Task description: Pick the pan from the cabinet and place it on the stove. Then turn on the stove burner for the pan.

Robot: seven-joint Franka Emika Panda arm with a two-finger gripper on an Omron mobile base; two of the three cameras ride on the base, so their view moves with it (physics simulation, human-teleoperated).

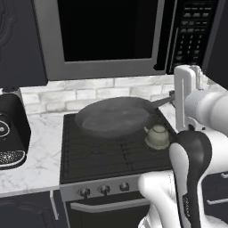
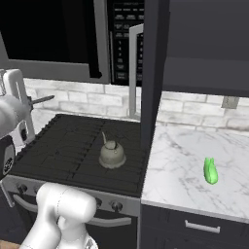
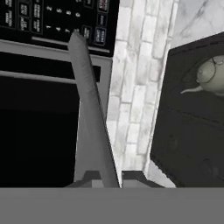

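Note:
The dark-grey pan (image 1: 113, 116) lies wide and slightly tilted over the rear left of the black stove (image 1: 102, 156). I cannot tell whether it touches the grates. Its thin handle (image 1: 161, 102) runs right into my gripper (image 1: 174, 97), which is shut on it. In the hand view the handle (image 3: 89, 109) rises from between my gripper's tips (image 3: 109, 177). Its free end (image 2: 43, 100) pokes out past my gripper (image 2: 26, 103) in the right base view. The cabinet door (image 2: 151, 73) stands open edge-on beside the stove (image 2: 73, 146).
A small pale kettle (image 1: 157, 135) sits on the stove's right side, close to the pan's rim. The microwave (image 1: 107, 35) hangs low above. A black appliance (image 1: 10, 133) stands on the left counter. A green object (image 2: 210, 170) lies on the right counter. Knobs (image 1: 104, 189) line the stove front.

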